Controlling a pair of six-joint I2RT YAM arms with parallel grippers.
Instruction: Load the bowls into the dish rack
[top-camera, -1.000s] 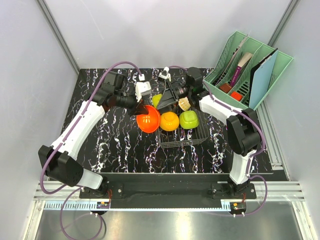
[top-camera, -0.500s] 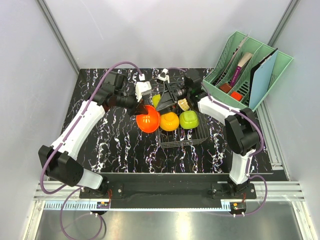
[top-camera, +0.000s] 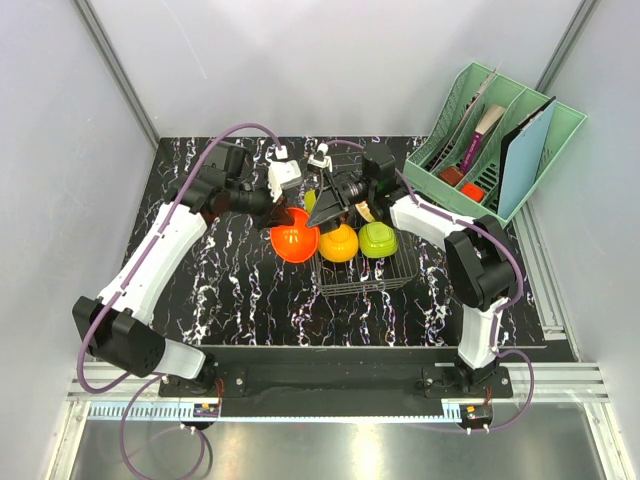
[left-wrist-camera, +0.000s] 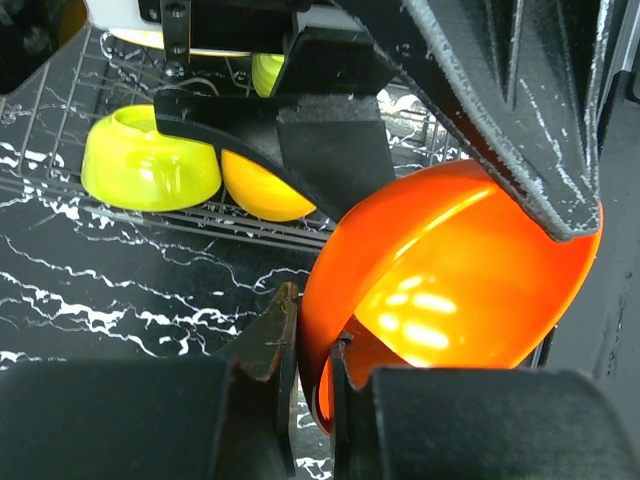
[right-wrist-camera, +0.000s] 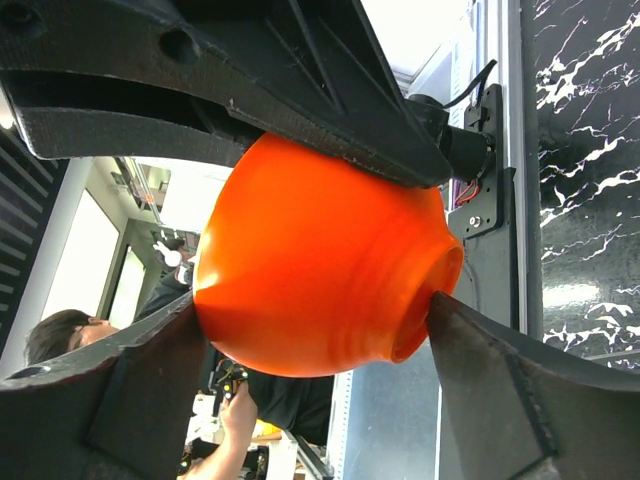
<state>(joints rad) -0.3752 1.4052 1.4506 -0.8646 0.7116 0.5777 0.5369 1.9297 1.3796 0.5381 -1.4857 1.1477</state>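
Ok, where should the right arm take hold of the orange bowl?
Best guess: take the orange bowl across its outside, from the dish rack side, with one jaw on the flared wall and one at the foot ring. The left gripper pinches the rim, so that edge is taken, and the right gripper stands open around the body.

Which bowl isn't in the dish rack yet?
The orange bowl, pinched at its rim between the left arm's fingers beside the dish rack; the yellow bowl and green bowl sit upside down inside it.

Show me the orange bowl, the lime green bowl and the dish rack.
orange bowl (top-camera: 296, 243), top view, its middle.
lime green bowl (top-camera: 377, 239), top view, its top.
dish rack (top-camera: 370, 276), top view, bare near wire grid.
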